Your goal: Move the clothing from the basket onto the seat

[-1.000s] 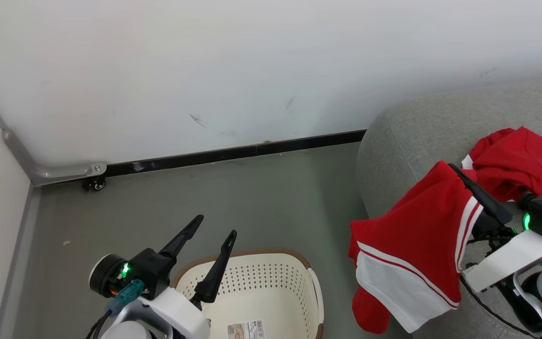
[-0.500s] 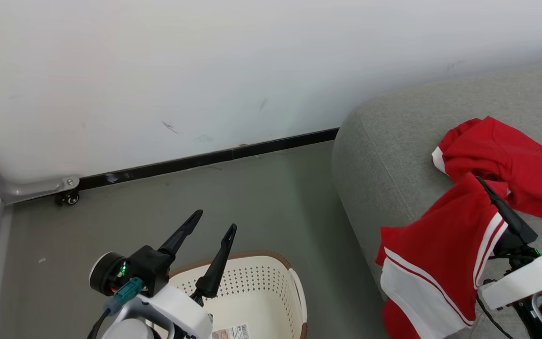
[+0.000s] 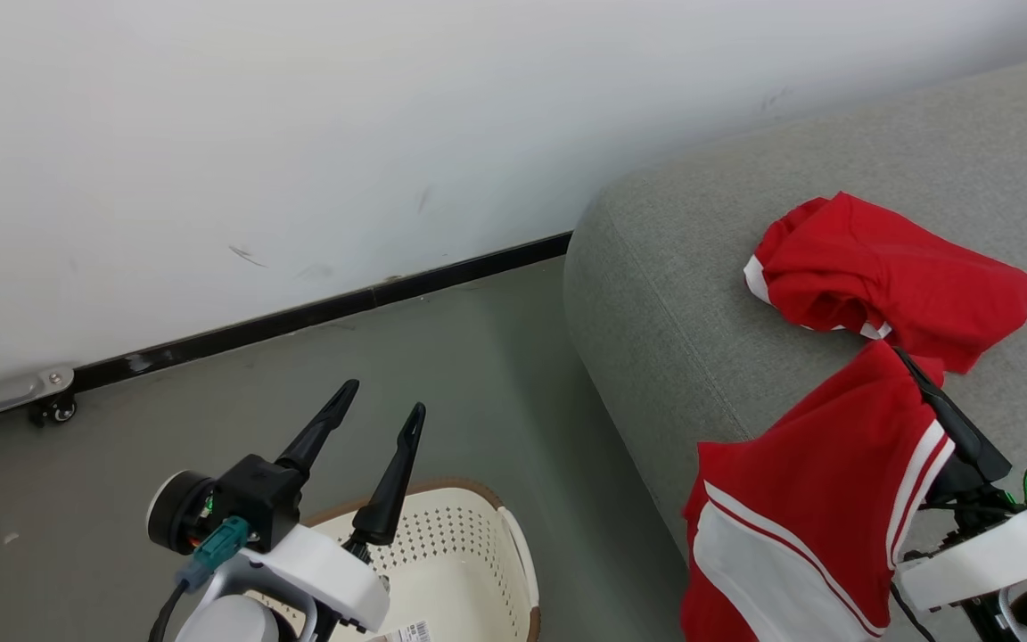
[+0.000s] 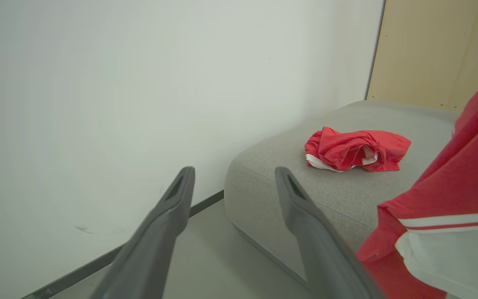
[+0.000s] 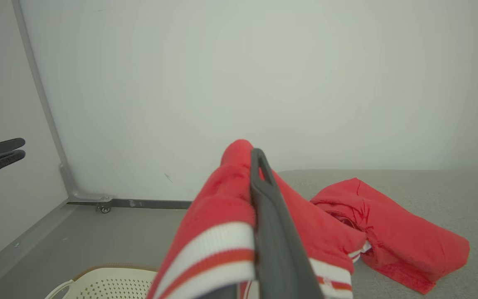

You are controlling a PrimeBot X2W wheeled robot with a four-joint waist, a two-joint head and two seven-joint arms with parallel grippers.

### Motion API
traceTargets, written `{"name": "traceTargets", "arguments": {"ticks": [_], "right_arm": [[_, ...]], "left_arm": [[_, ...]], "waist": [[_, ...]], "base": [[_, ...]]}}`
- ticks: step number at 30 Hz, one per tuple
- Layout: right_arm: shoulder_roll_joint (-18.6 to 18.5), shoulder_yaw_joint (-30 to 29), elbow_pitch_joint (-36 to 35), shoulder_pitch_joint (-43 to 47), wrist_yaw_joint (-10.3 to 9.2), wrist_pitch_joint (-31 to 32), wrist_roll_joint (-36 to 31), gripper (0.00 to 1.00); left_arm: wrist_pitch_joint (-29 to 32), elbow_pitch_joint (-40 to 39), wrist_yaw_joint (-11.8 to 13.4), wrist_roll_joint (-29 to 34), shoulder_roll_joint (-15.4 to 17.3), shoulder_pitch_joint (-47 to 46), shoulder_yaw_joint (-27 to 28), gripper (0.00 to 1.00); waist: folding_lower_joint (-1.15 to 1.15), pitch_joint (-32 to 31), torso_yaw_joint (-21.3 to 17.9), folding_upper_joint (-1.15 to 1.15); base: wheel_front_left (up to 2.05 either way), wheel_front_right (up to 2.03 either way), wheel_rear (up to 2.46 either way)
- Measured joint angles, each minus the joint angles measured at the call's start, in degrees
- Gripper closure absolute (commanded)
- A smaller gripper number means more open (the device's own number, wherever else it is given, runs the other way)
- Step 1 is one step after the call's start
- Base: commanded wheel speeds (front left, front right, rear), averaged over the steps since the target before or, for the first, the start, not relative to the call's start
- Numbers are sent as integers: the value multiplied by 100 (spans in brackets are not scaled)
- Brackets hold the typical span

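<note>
Counting two garments (image 3: 888, 281), one basket (image 3: 464, 539), one seat (image 3: 656, 294)

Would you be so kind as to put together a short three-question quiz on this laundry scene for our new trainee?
1. True or false: the left pincer is open and holds nothing.
2. What is the right pincer shut on? A) a red-and-white garment; B) a grey towel; C) nothing at all.
3. Fill in the blank: the crumpled red garment lies on top of the grey ____.

Key: 1 true; 2 A; 3 sofa.
</note>
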Motion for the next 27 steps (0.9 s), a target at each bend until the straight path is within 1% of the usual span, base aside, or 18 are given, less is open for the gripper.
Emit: {"name": "traceTargets", "arguments": {"ticks": [6,9,17,22,27], "right_arm": [[62,2,-176,-70,0,115,30,100],[53,-48,-246,-315,0,172,65,100],[-56,-452,-394,-1404,0,310,291,100],[-252,-769,-388,-2271,0,510,333,100],[-326,-967,-294,-3098,0,768,447,100]], "left_arm": [[-5,-118,100,3,36,57,88,0],[-5,-186,129,21,53,62,145,0],[-5,-409,263,42,160,148,276,0],[-7,-554,328,60,203,149,347,0],[-25,-720,409,66,269,150,441,0]], "waist": [[0,56,-185,0],[0,101,-248,0],[0,254,-344,0],[0,368,-374,0],[0,492,-397,0]], "base": [[0,0,0],[0,0,0],[0,0,0],[0,0,0],[0,0,0]]}}
